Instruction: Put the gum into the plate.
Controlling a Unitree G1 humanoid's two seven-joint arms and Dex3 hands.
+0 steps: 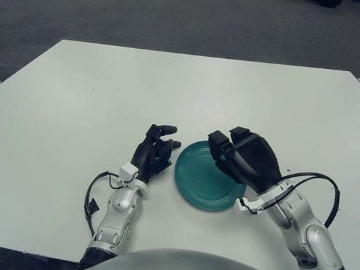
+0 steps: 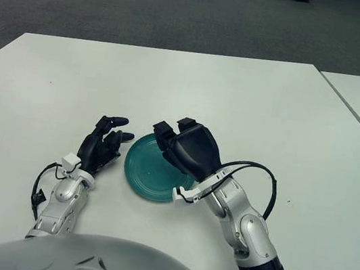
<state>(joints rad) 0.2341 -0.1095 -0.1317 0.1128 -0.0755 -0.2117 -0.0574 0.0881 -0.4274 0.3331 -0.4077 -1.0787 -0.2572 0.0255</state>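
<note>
Teal plate [image 1: 199, 176] on the white tabletop [image 1: 174, 86], its right half covered by the right robot hand [image 1: 244, 160]. That robot hand's black fingers [image 1: 218, 144] curl downward over the plate; whether they hold the gum cannot be told, as the gum is hidden from view. Left robot hand [image 1: 153, 150] just left of the plate, fingers loosely spread, holding nothing.

Both eyes sat on the robot's head, looking down toward 12 o'clock, close over the same white table [image 1: 70, 90].
</note>
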